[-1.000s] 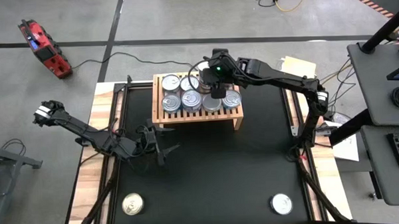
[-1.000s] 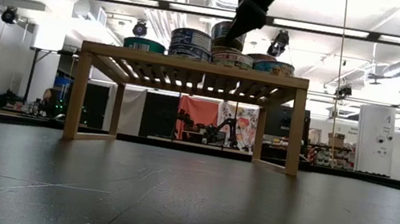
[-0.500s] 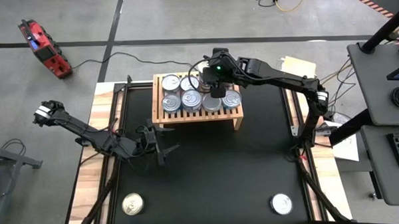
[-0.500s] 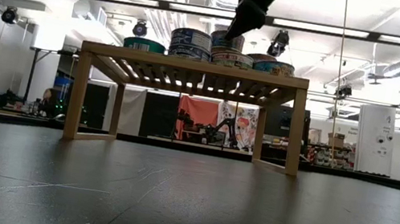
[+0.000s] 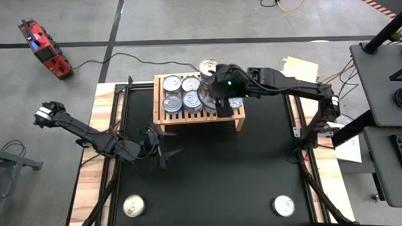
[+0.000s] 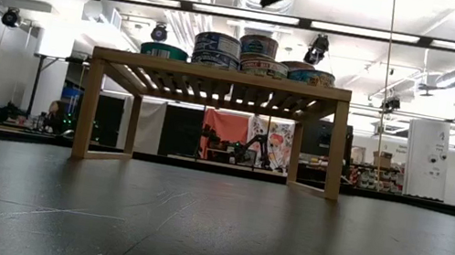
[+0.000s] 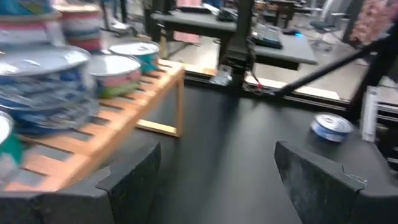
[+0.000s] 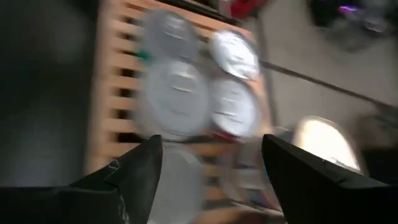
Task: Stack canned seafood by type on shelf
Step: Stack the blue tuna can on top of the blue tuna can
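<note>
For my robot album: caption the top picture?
Right gripper hovers open over cans on the shelf.

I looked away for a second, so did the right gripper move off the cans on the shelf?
Yes. The right gripper has pulled toward the shelf's front edge and lifted; its fingers are open and empty.

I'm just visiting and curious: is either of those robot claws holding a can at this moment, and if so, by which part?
No. The right gripper hangs open and empty above the shelf; the left gripper is open and empty over the table.
</note>
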Available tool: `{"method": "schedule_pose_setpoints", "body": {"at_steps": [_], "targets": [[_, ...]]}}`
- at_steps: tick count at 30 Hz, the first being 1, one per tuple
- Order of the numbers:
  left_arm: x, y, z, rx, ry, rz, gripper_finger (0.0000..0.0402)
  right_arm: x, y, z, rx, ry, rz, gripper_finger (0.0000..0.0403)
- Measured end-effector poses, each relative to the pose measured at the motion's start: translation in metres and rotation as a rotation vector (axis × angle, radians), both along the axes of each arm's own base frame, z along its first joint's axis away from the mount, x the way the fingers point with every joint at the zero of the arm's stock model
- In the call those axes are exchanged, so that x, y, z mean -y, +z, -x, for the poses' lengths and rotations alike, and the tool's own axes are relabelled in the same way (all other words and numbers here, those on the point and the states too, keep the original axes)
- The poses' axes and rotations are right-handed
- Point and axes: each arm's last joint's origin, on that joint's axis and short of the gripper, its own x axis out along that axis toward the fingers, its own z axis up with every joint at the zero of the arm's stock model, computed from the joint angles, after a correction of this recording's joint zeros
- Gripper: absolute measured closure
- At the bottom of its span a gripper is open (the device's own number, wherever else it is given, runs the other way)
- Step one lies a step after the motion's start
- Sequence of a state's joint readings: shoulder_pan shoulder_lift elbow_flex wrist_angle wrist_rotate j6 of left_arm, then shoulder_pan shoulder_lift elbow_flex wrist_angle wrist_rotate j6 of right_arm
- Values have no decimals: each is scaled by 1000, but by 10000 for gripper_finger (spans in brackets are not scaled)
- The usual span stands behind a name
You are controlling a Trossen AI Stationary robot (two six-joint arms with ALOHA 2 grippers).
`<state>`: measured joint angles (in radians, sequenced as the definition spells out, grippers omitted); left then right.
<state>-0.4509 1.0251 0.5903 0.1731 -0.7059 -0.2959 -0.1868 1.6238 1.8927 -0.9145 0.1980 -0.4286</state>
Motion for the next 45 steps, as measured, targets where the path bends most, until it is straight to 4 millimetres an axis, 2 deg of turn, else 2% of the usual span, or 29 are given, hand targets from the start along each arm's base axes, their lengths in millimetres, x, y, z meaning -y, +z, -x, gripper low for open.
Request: {"method": "schedule_pose_setpoints", "body": {"at_steps": [9, 15, 21, 26, 32, 45], "targets": [[9, -17, -12, -48, -87, 163, 102, -63, -1, 11, 8, 253, -273, 180], [13, -27, -17, -75, -89, 263, 102, -111, -17, 19, -58, 368, -315, 197], [18, -30, -21, -60, -100, 278, 102, -149, -40, 31, -146, 436, -358, 209], [24, -34, -26, -53, -112, 272, 102, -169, -57, 46, -157, 467, -405, 216], [27, -41, -33, -45, -117, 260, 102, -184, -80, 68, -146, 437, -497, 225], [30, -50, -37, -78, -122, 223, 102, -209, -139, 116, -368, 168, -760, 248]]}}
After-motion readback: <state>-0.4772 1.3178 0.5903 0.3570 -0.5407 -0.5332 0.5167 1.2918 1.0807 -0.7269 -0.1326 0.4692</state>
